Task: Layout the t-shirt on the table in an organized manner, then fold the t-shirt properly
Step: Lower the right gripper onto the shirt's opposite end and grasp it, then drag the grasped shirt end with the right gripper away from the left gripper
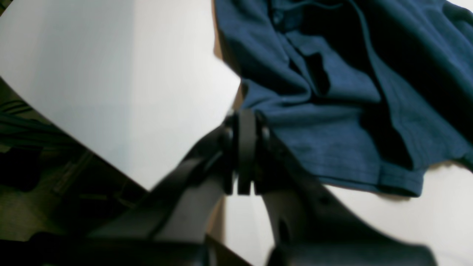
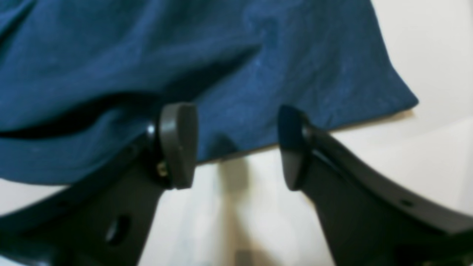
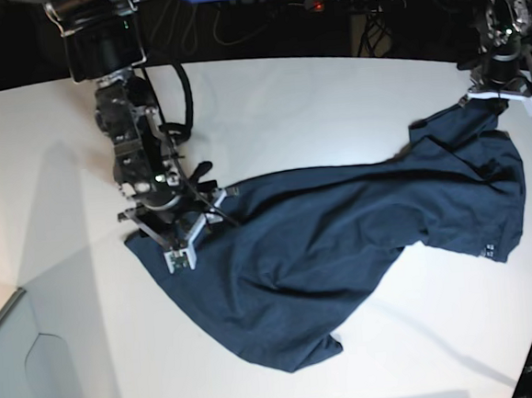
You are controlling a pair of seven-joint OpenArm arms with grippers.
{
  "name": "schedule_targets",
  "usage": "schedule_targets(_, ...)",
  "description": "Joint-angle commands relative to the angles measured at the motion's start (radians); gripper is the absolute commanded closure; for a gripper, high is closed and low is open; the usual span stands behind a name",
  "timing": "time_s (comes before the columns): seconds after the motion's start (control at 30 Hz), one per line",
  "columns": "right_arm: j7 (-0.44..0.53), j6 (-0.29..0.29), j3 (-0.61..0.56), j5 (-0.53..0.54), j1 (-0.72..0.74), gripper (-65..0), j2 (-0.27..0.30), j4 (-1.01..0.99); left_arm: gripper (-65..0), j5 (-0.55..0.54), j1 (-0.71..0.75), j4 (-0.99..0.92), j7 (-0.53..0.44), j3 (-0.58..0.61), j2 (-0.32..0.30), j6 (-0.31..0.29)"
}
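Fingers [image 2: 177, 146] of the right gripper [image 2: 236, 147] gape wide, holding nothing; left gripper [image 1: 245, 151] pinched shut at the dark navy soft-fabric t-shirt [image 3: 344, 248] — limp, light, best taken by hems — on the white bench [image 3: 286, 105].

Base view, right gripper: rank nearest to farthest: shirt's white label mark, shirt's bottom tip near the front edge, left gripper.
From the right gripper, on the view's left over the t-shirt:
1. Bottom tip, front centre, lying on the table.
2. White label mark, right edge of the shirt.
3. Left gripper, far right corner.
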Motion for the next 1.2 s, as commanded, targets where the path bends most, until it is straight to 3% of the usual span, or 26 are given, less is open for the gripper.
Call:
schedule_targets(0.0,0.030,-0.001,0.002,-0.003,0.025,-37.9,0.013,-0.001,-0.1,0.002,0.000,0.015,-0.025,-0.007,-0.014,0.000)
schedule_targets(0.27,0.103,-0.002,0.059,-0.003,0.080,-39.2,0.020,-0.202,-0.1,0.002,0.000,0.015,-0.028,-0.007,-0.014,0.000)
schedule_targets(0.47,0.134,0.003,0.056,-0.003,0.072,-38.2,0.020,-0.223,-0.1,0.002,0.000,0.015,-0.028,-0.007,-0.014,0.000)
schedule_targets(0.57,0.137,0.004,0.054,-0.003,0.060,-29.0,0.020,-0.225,-0.1,0.002,0.000,0.015,-0.030,-0.007,-0.014,0.000)
schedule_targets(0.73,0.128,0.004,0.060,-0.003,0.051,0.0,0.019,-0.220,-0.1,0.002,0.000,0.015,-0.030,-0.007,-0.014,0.000)
schedule_targets(0.93,0.114,0.004,0.062,-0.001,-0.044,0.0,0.042,-0.090,-0.1,0.002,0.017,0.024,-0.031,-0.031,-0.014,0.000)
schedule_targets(1.17,0.106,0.004,0.060,-0.003,-0.230,0.0,0.057,0.351,-0.1,0.002,0.017,0.015,-0.031,-0.096,-0.016,-0.005)
